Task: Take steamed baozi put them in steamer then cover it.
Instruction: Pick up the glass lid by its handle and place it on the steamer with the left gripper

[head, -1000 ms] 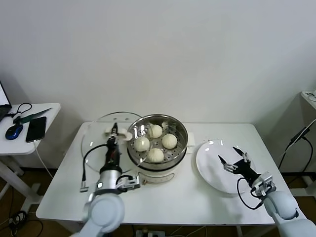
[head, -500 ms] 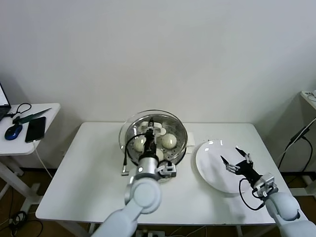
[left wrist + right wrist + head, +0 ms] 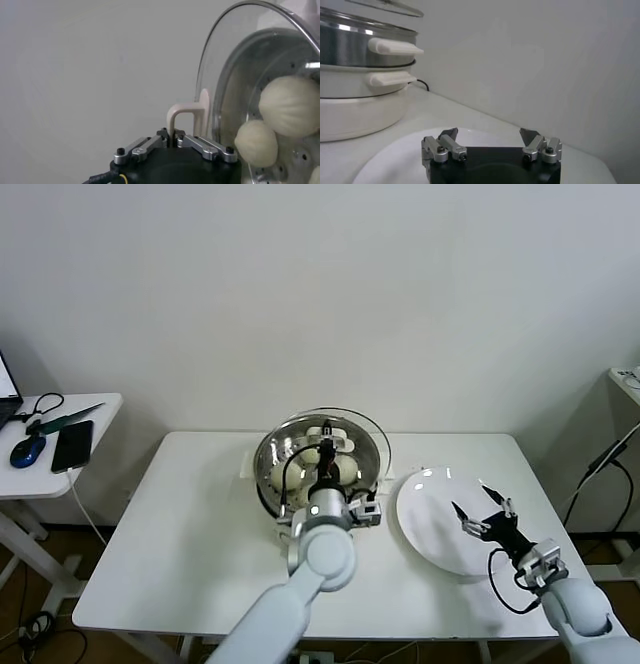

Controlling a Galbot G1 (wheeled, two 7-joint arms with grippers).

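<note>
My left gripper is shut on the white handle of the cover, a clear glass lid with a metal rim. It holds the cover tilted just over the steamer, a shiny steel basket in the middle of the table. Pale round baozi lie inside the basket. Two of them show through the glass in the left wrist view, one large and one smaller. My right gripper hangs open and empty over the white plate.
The white plate lies bare to the right of the steamer, whose white side handles point towards it. A side table at the far left carries a phone and a mouse.
My left gripper has carried the cover from the table left of the steamer rightward to above the basket. The right gripper has hardly moved.
</note>
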